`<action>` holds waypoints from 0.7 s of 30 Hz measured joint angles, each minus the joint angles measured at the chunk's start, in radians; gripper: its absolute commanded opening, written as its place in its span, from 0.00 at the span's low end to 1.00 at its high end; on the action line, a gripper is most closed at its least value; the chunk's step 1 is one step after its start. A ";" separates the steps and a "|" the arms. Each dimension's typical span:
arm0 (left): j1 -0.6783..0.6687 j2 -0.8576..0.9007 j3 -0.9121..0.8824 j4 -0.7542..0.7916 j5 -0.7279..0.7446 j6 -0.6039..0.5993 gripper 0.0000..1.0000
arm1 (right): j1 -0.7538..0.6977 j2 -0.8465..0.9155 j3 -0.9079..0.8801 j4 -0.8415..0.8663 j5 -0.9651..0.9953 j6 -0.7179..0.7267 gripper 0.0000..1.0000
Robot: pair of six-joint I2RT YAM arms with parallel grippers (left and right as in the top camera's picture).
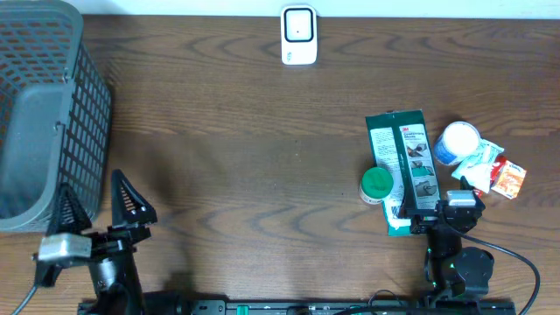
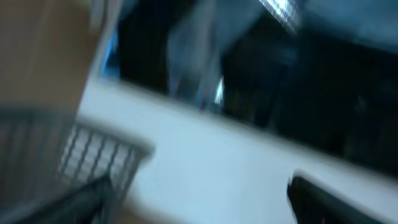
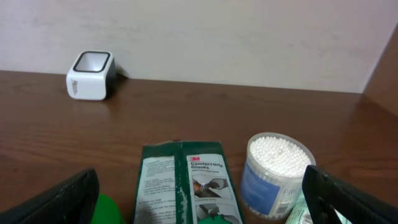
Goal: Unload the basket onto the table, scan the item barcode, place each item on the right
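Empty left fingers (image 1: 129, 201) spread wide beside the basket (image 1: 87, 114), right fingers (image 3: 62, 202) fully splayed astride the green 3M packet (image 3: 186, 180), gripping nothing

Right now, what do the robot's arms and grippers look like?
The left gripper has triangular black fingers and a light grey block behind them. The right gripper has black wedge-shaped fingers on a black arm; a black cable loops beside it.

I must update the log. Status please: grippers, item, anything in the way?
Left gripper open, empty. Right gripper open, at near end of green packet. Green lid beside it. Way to scanner free.
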State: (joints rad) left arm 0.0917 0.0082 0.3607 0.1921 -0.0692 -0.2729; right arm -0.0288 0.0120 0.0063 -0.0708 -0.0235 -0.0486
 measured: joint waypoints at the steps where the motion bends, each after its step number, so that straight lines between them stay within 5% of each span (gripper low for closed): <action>1: -0.003 0.000 -0.035 0.074 0.002 -0.011 0.89 | 0.000 0.000 0.000 0.000 0.000 0.000 0.99; 7: -0.004 0.000 -0.213 0.239 0.010 -0.068 0.89 | 0.000 0.000 0.000 0.000 0.000 0.000 0.99; 17: -0.004 0.000 -0.336 0.233 0.011 -0.152 0.89 | 0.000 0.000 0.000 0.000 0.000 0.000 0.99; 21: -0.004 0.000 -0.351 0.103 0.011 -0.164 0.89 | 0.000 0.000 0.000 0.000 0.000 0.000 0.99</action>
State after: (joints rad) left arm 0.0879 0.0086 0.0101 0.2951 -0.0586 -0.4370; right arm -0.0288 0.0120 0.0063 -0.0704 -0.0238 -0.0486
